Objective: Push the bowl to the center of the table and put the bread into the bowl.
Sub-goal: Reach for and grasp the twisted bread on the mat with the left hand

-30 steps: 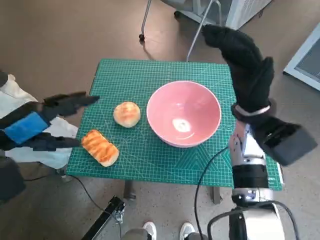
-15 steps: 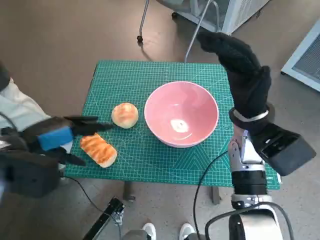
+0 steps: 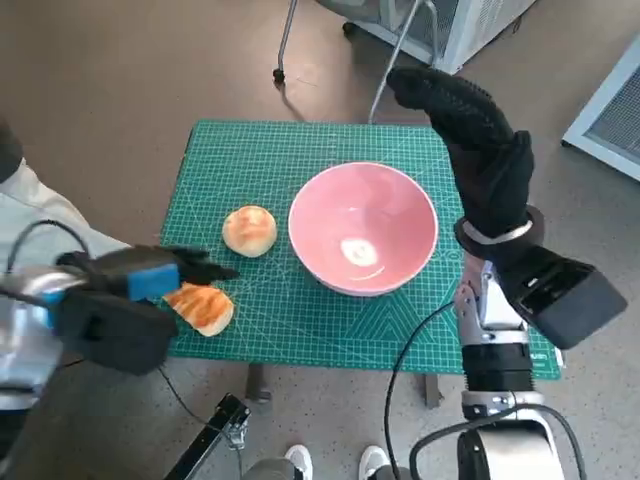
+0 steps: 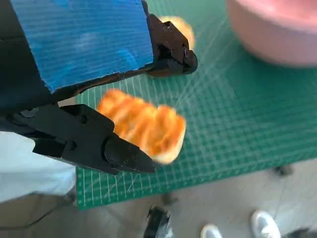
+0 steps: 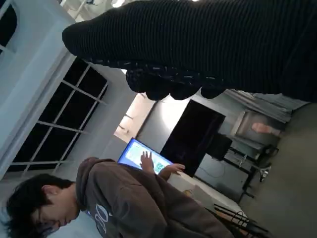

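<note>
Bowl [image 3: 363, 228] sits mid-table. My left hand [image 3: 165, 276], fingers spread, empty, hovers over long bread [image 4: 142, 124] near left; next, close on it. Right hand [image 3: 475, 130] raised, holding nothing.

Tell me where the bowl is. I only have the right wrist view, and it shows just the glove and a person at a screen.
Observer: The pink bowl stands on the green mat, a little right of the middle, with nothing in it.
Operator: And the bread?
Observer: Two pieces lie left of the bowl: a round bun close to its rim, and a long loaf nearer the front left corner.
Operator: What is the left hand doing?
Observer: The left hand hovers over the long loaf with its fingers spread to either side, not closed on it.
</note>
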Available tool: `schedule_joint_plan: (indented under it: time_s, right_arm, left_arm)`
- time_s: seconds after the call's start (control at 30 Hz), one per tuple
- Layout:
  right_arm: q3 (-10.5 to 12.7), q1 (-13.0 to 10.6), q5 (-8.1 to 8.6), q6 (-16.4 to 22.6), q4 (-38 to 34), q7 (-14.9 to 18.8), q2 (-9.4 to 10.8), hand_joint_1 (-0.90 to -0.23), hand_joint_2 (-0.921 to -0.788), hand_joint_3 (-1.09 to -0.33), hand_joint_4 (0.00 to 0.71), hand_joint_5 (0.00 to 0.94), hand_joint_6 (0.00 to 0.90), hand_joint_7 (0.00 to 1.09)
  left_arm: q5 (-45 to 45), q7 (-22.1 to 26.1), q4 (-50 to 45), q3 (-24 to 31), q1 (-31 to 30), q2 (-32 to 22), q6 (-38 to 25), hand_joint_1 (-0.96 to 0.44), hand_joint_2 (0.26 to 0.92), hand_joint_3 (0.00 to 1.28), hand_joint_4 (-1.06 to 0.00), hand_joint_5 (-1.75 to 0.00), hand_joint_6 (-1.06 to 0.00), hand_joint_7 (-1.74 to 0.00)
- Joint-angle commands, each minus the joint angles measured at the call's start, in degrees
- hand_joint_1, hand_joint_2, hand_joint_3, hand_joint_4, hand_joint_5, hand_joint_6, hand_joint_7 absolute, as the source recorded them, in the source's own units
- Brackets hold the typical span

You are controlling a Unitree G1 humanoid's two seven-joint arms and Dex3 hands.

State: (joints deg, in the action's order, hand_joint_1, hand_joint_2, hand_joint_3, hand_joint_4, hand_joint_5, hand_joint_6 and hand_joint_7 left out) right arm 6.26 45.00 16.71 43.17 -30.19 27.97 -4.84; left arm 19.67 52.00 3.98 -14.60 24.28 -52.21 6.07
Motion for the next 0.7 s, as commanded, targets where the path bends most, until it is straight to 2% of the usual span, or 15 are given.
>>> schedule_joint_plan:
  time_s: [0.03, 0.17, 0.27, 0.37, 0.43, 0.47, 0.5, 0.57, 0.6, 0.7]
  right_arm:
    - [-0.07, -1.57, 0.32, -0.79, -0.02, 0.32, 0.10, -0.701, -0.921, -0.795, 0.332, 0.019, -0.001, 1.00]
    - [-0.14, -1.90, 0.25, -0.70, 0.28, 0.30, 0.06, -0.700, -0.921, -0.793, 0.335, 0.022, 0.000, 1.00]
    - [-0.16, -2.12, 0.18, -0.75, 0.61, 0.19, 0.02, -0.700, -0.921, -0.792, 0.337, 0.023, 0.000, 1.00]
    - [-0.15, -2.34, 0.08, -0.79, 0.92, 0.06, -0.03, -0.694, -0.921, -0.790, 0.338, 0.025, 0.000, 1.00]
    - [-0.15, -2.48, -0.01, -0.79, 1.08, -0.03, -0.05, -0.693, -0.921, -0.789, 0.338, 0.025, 0.001, 1.00]
    - [-0.15, -2.56, -0.08, -0.71, 1.10, -0.08, -0.06, -0.692, -0.921, -0.789, 0.338, 0.025, 0.001, 1.00]
    - [-0.14, -2.62, -0.14, -0.65, 1.12, -0.11, -0.06, -0.692, -0.921, -0.788, 0.338, 0.026, 0.001, 1.00]
    - [-0.12, -2.73, -0.20, -0.51, 1.15, -0.15, -0.05, -0.691, -0.921, -0.787, 0.339, 0.027, 0.000, 0.99]
    - [-0.09, -2.73, -0.22, -0.43, 1.06, -0.16, -0.04, -0.690, -0.921, -0.786, 0.340, 0.028, 0.000, 0.99]
    - [-0.09, -2.78, -0.26, -0.36, 1.00, -0.21, 0.03, -0.687, -0.921, -0.785, 0.340, 0.029, -0.001, 0.99]
  left_arm:
    - [3.82, -2.21, 4.19, -2.45, 1.88, 2.03, 1.59, 0.00, 0.779, 0.01, -0.16, -0.01, -0.34, -0.01]
    - [7.09, -5.04, 7.96, -3.86, 2.88, 3.50, 3.26, 0.02, 0.804, 0.02, -0.21, -0.03, -0.39, -0.03]
    - [9.13, -7.55, 10.31, -4.42, 3.22, 4.02, 4.97, 0.03, 0.836, 0.02, -0.31, -0.04, -0.45, -0.06]
    - [10.82, -9.78, 12.30, -4.87, 3.64, 4.23, 6.82, 0.02, 0.881, 0.04, -0.48, -0.10, -0.59, -0.13]
    - [11.49, -10.91, 13.13, -4.95, 3.88, 4.14, 8.05, 0.01, 0.900, 0.04, -0.57, -0.14, -0.64, -0.21]
    - [11.70, -11.38, 13.35, -4.86, 4.07, 4.04, 8.57, 0.01, 0.908, 0.04, -0.61, -0.20, -0.64, -0.32]
    - [11.85, -11.71, 13.54, -4.80, 4.21, 3.97, 8.96, 0.01, 0.912, 0.09, -0.59, -0.58, -0.60, -0.67]
    - [11.59, -12.04, 13.54, -4.24, 4.41, 3.67, 9.72, 0.00, 0.917, 0.12, -0.59, -0.90, -0.57, -0.97]
    - [11.11, -12.01, 13.25, -3.68, 4.57, 3.43, 9.98, 0.00, 0.918, 0.13, -0.60, -1.03, -0.56, -1.08]
    - [8.96, -11.76, 12.00, -1.63, 5.04, 2.76, 10.86, 0.00, 0.920, 0.11, -0.64, -1.13, -0.56, -1.19]
